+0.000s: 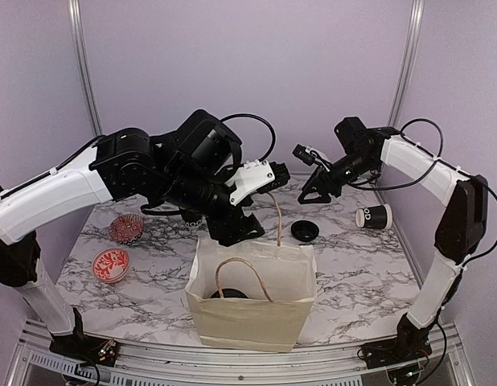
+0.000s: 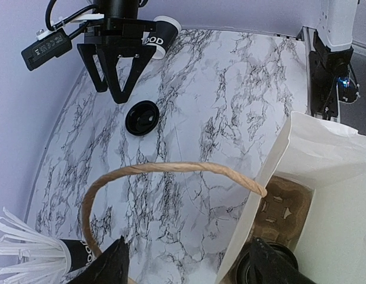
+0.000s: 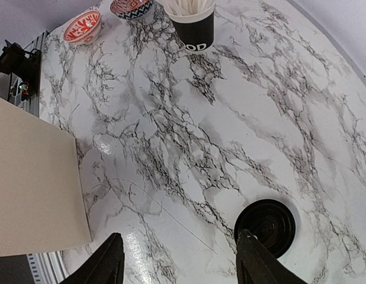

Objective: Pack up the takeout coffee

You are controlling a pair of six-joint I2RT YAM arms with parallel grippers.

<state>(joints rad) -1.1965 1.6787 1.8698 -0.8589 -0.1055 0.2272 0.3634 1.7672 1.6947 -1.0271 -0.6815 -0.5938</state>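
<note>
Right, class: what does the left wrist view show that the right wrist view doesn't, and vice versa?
Only left wrist: the cardboard carrier inside the paper bag, and the tipped-over cup. Only right wrist: a red-and-white bowl and another patterned bowl. Both: the loose black lid, the straw cup, the bag.

The tabletop [image 3: 278, 89] is a smooth marble-print slab, glossy enough to catch the light. The cream paper bag [image 1: 248, 314] looks totally matt, with a twisted paper-cord handle [image 2: 171, 168] and a rough brown pulp-cardboard cup carrier [image 2: 283, 216] inside. The loose lid [image 3: 265, 227] is ribbed black plastic with a slight sheen, the tipped-over paper cup [image 1: 374, 215] is matt black, and the straws [image 2: 23, 251] are in thin white paper wrappers.
</note>
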